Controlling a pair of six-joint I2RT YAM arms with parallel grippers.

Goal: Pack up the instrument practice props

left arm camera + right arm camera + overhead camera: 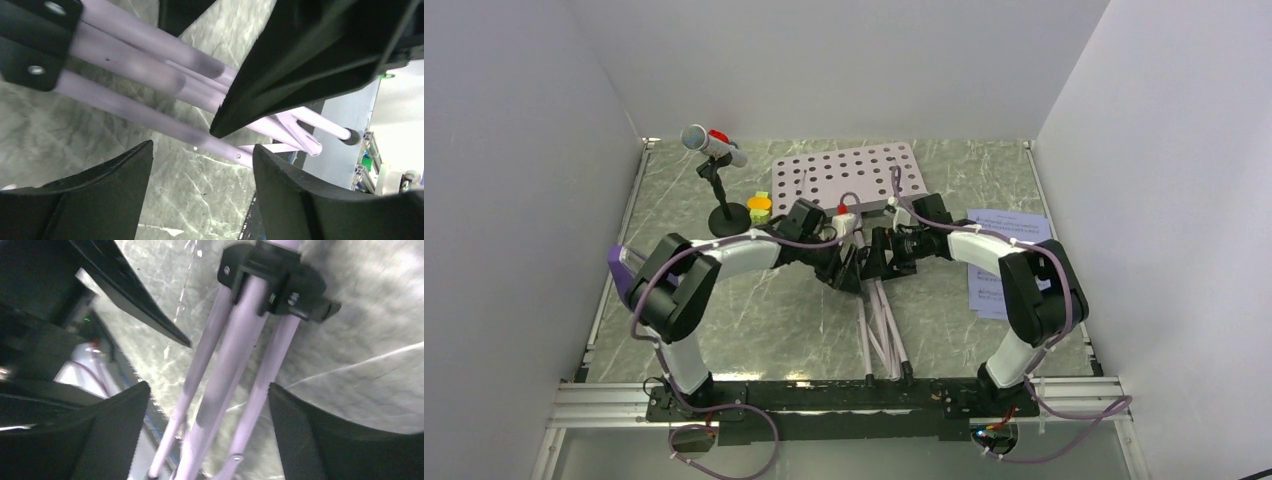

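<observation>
The pale lavender perforated music stand [844, 175] lies flat, its folded legs [879, 330] pointing at the near edge. My left gripper [849, 262] and right gripper [884, 250] meet over the legs just below the plate. In the left wrist view the gripper [202, 150] is open, the legs [150, 75] just beyond its tips. In the right wrist view the gripper [209, 390] is open and straddles the legs [235, 365] with gaps either side. The silver microphone [709, 145] stands at back left beside the orange-and-yellow-green block [759, 207]. The purple metronome [621, 265] is half hidden behind my left arm. Pale lavender sheet-music pages [1004, 260] lie at right.
White walls enclose the marbled table [754, 330] on three sides. The microphone's black round base [727, 215] stands close to my left forearm. A black clamp [280, 275] joins the stand's legs. The aluminium rail [844, 400] with the arm bases runs along the near edge.
</observation>
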